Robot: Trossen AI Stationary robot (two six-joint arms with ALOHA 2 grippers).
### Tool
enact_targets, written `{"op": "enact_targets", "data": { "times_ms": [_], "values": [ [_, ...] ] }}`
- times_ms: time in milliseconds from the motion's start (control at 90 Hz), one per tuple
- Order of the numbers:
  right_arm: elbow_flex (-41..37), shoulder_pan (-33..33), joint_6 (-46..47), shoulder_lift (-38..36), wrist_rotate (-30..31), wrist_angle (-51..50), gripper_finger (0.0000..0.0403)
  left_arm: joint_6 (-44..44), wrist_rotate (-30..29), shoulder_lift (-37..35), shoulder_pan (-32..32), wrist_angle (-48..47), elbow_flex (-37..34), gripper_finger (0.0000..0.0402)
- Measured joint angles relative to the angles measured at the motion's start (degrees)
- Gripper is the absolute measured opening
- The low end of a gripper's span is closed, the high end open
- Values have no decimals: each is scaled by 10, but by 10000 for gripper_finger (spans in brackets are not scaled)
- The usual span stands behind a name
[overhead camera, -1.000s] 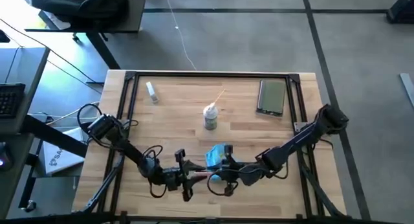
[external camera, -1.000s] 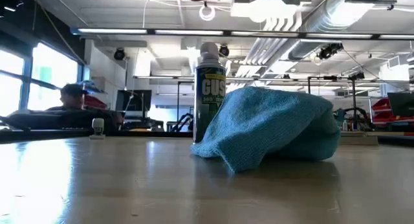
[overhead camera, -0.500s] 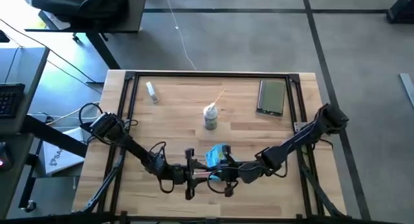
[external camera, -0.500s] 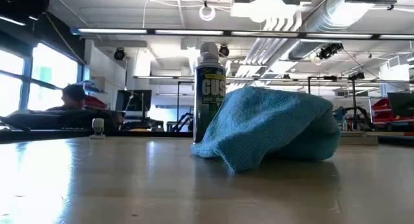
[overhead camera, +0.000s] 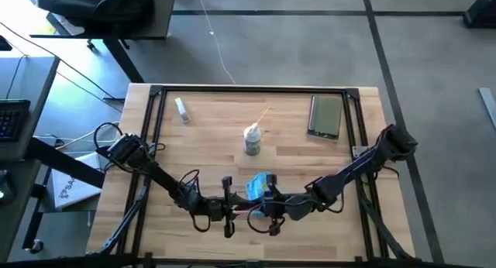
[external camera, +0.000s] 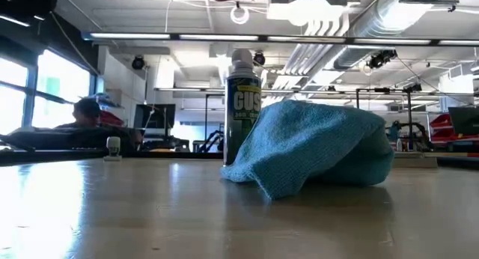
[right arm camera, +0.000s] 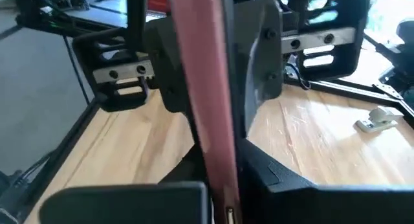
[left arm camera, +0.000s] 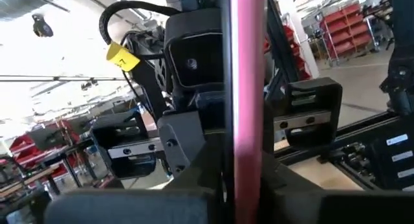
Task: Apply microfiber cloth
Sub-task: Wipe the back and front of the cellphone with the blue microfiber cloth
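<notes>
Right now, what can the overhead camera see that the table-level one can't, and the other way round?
Only the high view shows both arms meeting near the table's front edge, the left tool facing the right tool with a pink object between them, plus a flat grey-green panel. Only the low view shows the room behind, with a person seated far off. Both show the microfiber cloth lying untouched beside the spray can.

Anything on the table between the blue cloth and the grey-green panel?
No. In the high view the stretch from the microfiber cloth up to the panel is bare wood; the spray can stands off to the side of that line.
</notes>
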Motion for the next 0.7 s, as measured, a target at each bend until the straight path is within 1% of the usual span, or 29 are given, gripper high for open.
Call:
{"op": "enact_targets", "data": {
  "times_ms": [78, 133, 189, 300, 378, 411, 489, 533, 611, 700],
  "values": [
    [1, -1, 24, 0, 14, -5, 56, 60, -25, 2, -9, 20, -1, 11],
    [2, -2, 45, 0, 32, -11, 81, 107, -44, 3, -16, 37, -2, 8],
    [3, -3, 63, -2, 36, -24, 108, 150, -65, 3, -25, 52, -2, 5],
    [3, -4, 89, -2, 22, -64, 161, 224, -119, 3, -40, 59, -2, 4],
    [4, -5, 119, -3, 22, -116, 193, 280, -160, 4, -48, 45, -2, 3],
    [4, -5, 139, -3, 13, -150, 203, 315, -180, 4, -51, 42, -2, 3],
    [1, -6, 188, 6, -3, -218, 220, 375, -203, 0, -53, 30, -1, 2],
    [-1, -8, 214, 12, -5, -247, 225, 412, -226, 1, -53, 14, -1, 2],
    [-6, -14, 248, 25, 6, -248, 227, 455, -268, 3, -51, -28, -2, 2],
    [-18, -22, 294, 59, 12, -248, 224, 478, -297, 2, -49, -80, -2, 2]
  ]
}}
